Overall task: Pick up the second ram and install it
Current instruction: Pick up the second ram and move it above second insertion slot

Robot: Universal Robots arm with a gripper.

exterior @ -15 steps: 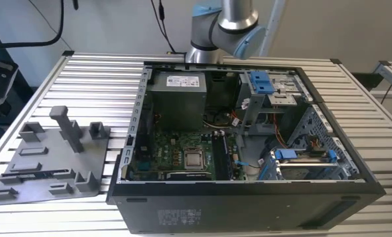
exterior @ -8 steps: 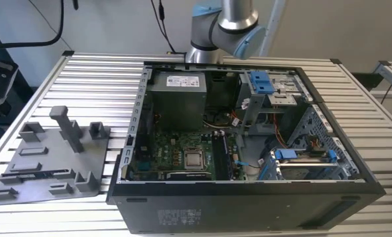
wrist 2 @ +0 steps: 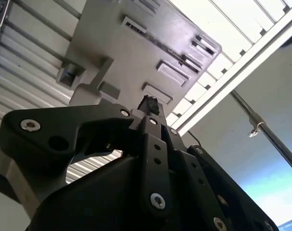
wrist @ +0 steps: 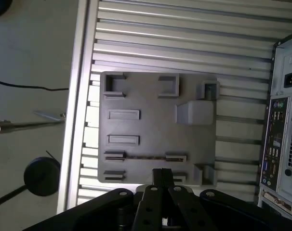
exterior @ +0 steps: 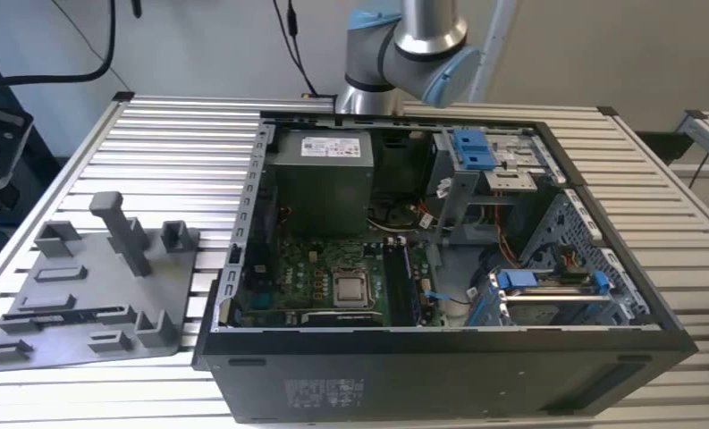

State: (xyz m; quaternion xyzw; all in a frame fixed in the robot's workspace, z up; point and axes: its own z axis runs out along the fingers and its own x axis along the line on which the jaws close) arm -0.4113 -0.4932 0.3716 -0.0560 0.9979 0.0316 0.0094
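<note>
Slatted table [wrist: 184,38] bears the fixture plate [wrist: 151,125] holding the second ram [wrist: 143,157], fingers [wrist: 163,175] closed, empty, above.

Even daylight; pale slats [wrist 2: 218,19] glare in the second wrist view.

Slatted aluminium table [exterior: 175,134]; plain pale wall [exterior: 211,45] behind; grey floor [wrist: 30,53] with black cable [wrist: 30,87].

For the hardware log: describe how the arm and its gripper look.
In the exterior view the arm is a silver-grey metal tube with rounded grey joints and a pale blue joint cap. In both wrist views the gripper is matte black, built from flat angular link bars pinned with small silver screws.
</note>
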